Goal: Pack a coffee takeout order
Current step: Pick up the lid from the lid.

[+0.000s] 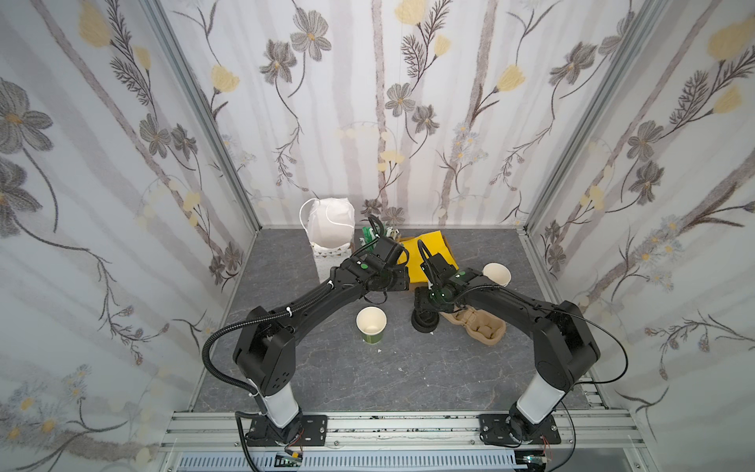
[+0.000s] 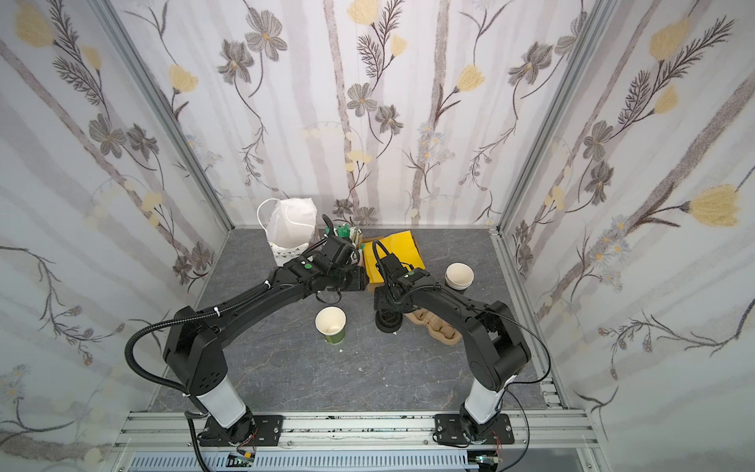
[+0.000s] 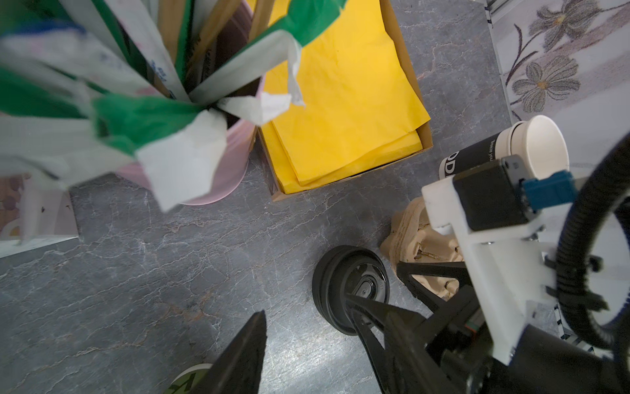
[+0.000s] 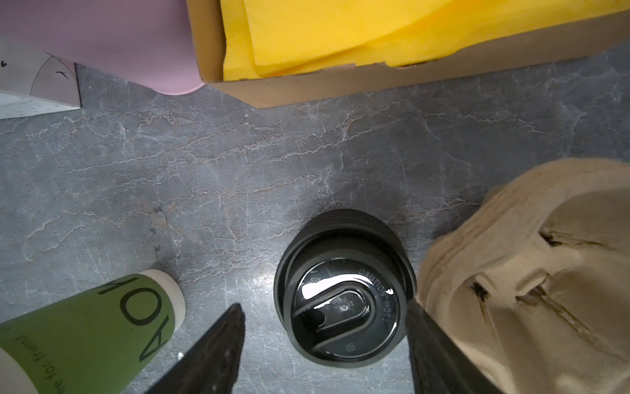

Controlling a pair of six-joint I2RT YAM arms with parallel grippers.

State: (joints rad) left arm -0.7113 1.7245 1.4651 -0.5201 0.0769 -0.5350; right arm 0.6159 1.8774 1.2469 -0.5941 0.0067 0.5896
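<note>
Green cup [image 1: 371,327] unlidded mid-surface, napkins [image 1: 429,253] boxed, nothing packed; right gripper [image 4: 324,305] parted astride black lid [image 4: 344,317]; left gripper [image 3: 312,351] partly open.

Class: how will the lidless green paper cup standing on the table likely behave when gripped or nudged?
The green paper cup looks empty, so probably light and easily tipped. With no lid bracing its rim, thin paper walls may squash under a firm grip.
</note>
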